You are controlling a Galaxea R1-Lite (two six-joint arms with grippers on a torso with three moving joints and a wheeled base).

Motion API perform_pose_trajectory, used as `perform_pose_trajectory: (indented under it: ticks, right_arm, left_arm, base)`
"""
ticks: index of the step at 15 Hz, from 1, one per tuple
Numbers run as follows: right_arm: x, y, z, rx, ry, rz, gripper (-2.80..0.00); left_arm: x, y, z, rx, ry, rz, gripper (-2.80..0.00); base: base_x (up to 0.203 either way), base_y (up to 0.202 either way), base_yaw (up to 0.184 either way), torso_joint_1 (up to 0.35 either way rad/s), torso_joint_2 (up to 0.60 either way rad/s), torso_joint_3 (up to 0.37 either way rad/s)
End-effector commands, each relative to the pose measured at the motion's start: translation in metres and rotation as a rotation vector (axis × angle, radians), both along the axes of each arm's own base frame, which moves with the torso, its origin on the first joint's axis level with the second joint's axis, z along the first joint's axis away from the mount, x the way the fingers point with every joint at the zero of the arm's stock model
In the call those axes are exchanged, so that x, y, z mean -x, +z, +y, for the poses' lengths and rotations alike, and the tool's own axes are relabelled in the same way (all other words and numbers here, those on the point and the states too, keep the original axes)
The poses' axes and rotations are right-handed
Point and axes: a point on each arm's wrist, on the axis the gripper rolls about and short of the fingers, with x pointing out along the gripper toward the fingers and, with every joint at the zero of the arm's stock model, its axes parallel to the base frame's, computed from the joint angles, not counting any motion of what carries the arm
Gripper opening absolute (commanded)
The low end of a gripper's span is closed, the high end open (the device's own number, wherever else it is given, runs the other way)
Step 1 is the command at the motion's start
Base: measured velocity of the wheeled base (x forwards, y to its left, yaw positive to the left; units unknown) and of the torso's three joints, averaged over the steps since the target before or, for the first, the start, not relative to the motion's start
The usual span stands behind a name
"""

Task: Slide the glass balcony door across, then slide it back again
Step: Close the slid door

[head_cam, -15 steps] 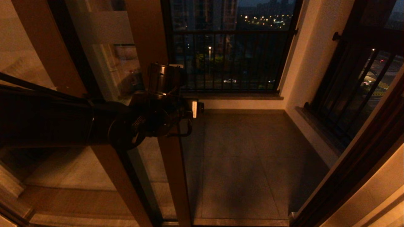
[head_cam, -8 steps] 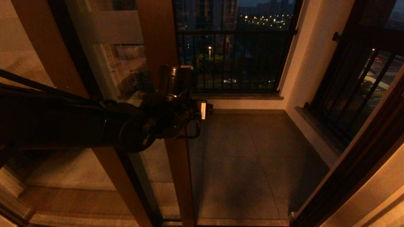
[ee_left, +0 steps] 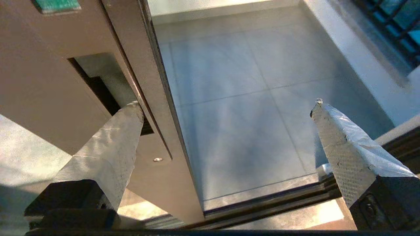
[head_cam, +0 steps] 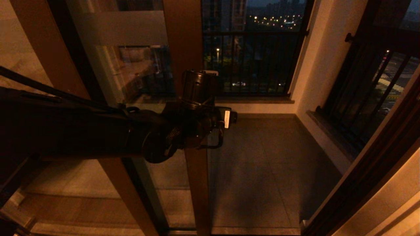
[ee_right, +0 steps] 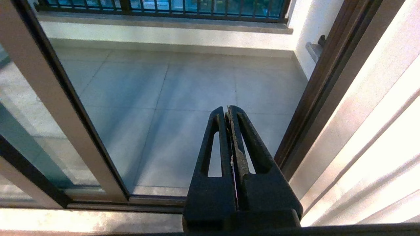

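A dim balcony doorway is seen from above at night. Nearest, the left arm is stretched across the view to the brown upright frame of the glass balcony door (head_cam: 131, 65). The left gripper (ee_left: 226, 108) is spread wide and grips nothing. One taped finger (ee_left: 111, 144) is lodged at the recessed handle slot (ee_left: 98, 88) in the door's frame, touching it; the other finger is held well apart from the frame, over the open doorway. The door is partly slid across: its leading frame edge is placed about midway across the opening, with a frosted band shown high on its glass. The right gripper (ee_right: 229, 144) is parked on the open side of the door's leading edge, its fingers pressed together on nothing. Beyond the door frame, a grey tiled balcony floor (head_cam: 262, 164) is laid out. Farthest from the door, a black-barred railing window (head_cam: 252, 62) is set, with city lights behind it.
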Motion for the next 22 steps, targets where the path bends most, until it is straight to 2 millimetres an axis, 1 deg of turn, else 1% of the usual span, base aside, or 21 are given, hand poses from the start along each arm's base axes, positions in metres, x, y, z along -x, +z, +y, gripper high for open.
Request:
perform_pose_trajectory:
  ticks: [1, 3, 9, 17, 20, 22]
  right_arm:
    - [0.0, -0.001, 0.0, 0.001, 0.001, 0.003, -2.8]
    - [0.0, -0.001, 0.0, 0.001, 0.001, 0.003, -2.8]
    - [0.0, -0.001, 0.0, 0.001, 0.001, 0.003, -2.8]
    - [0.0, -0.001, 0.0, 0.001, 0.001, 0.003, -2.8]
    - [0.0, -0.001, 0.0, 0.001, 0.001, 0.003, -2.8]
    - [0.0, -0.001, 0.0, 0.001, 0.001, 0.003, -2.8]
  left_arm:
    - [0.0, -0.002, -0.008, -0.016, -0.009, -0.01, 0.0]
    - [0.001, -0.002, -0.013, -0.035, -0.025, -0.022, 0.0]
    - [-0.007, -0.005, -0.026, -0.022, -0.031, -0.034, 0.0]
    - [0.0, -0.004, -0.037, -0.008, -0.072, -0.037, 0.0]
    - [-0.005, -0.011, -0.044, -0.009, -0.073, -0.032, 0.0]
    - [-0.007, -0.008, -0.048, 0.007, -0.076, -0.043, 0.0]
  base:
    - [0.0, 0.0, 0.0, 0.0, 0.0, 0.0]
    - [0.0, 0.0, 0.0, 0.0, 0.0, 0.0]
    - [0.0, 0.0, 0.0, 0.0, 0.0, 0.0]
    - [0.0, 0.0, 0.0, 0.0, 0.0, 0.0]
    - [0.0, 0.0, 0.0, 0.0, 0.0, 0.0]
    - [0.0, 0.0, 0.0, 0.0, 0.0, 0.0]
